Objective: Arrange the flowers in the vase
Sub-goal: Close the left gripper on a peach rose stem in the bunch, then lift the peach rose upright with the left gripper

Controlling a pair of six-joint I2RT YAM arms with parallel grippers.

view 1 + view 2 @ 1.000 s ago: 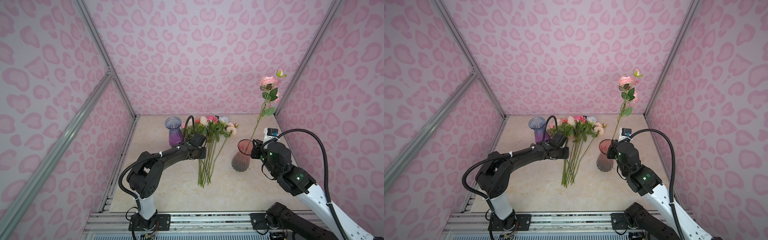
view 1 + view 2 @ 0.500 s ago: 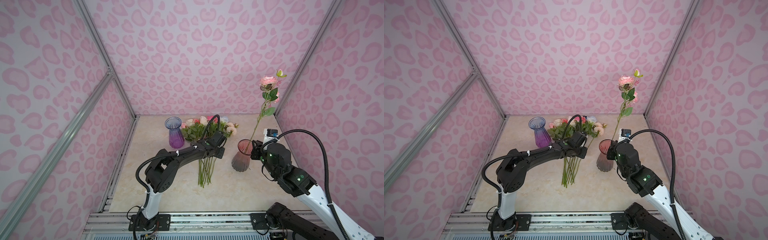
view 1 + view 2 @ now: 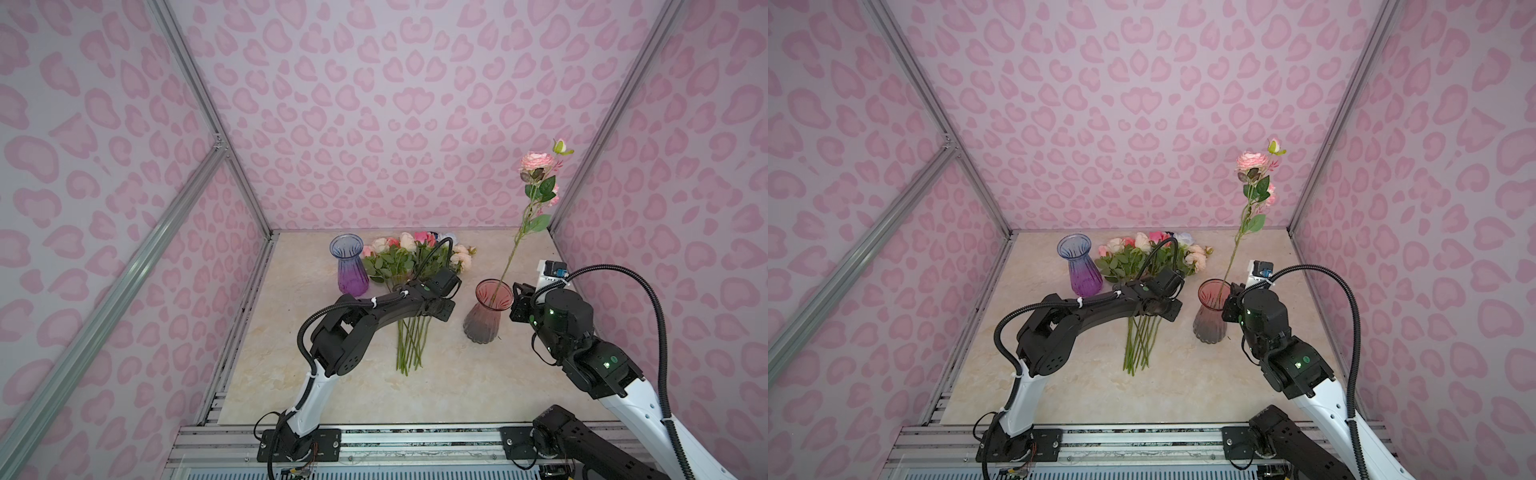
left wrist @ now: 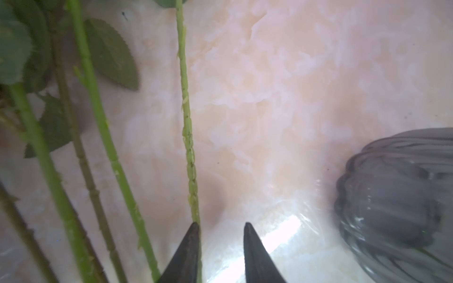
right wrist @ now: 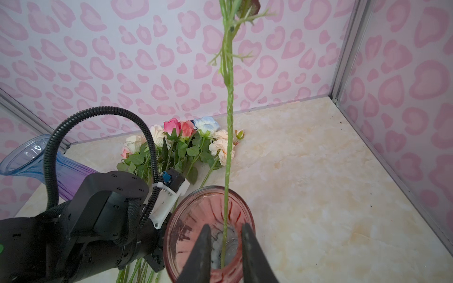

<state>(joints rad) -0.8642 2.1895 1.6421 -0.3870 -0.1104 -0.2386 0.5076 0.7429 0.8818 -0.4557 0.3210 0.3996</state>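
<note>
- Flowers (image 3: 409, 266): bunched flat on the marble table (image 3: 457, 382), long axis running from the robot's side to the back wall, heads at the far end, cut ends at the near end.
- Left gripper (image 4: 221, 224): poised low over the stems about mid-length, fingers parted by a narrow gap, nothing held, a green stem showing between them along one finger.
- Nearest stem (image 4: 187, 122): just inside one fingertip, at its inner edge, running straight away from it, with more stems and leaves farther out on that same side.
- Single pink rose (image 3: 536, 162): standing in the red vase (image 3: 482, 320), long axis near upright with a slight lean, head up, foot down in the glass.
- Right gripper (image 5: 226, 225): at the vase's mouth, fingers apart on either side of the rose's stem, a clear gap on each side, no pinch.
- Purple vase (image 3: 351, 274): upright beside the bunch's leaves, on the side of the left fingers away from the red vase.
</note>
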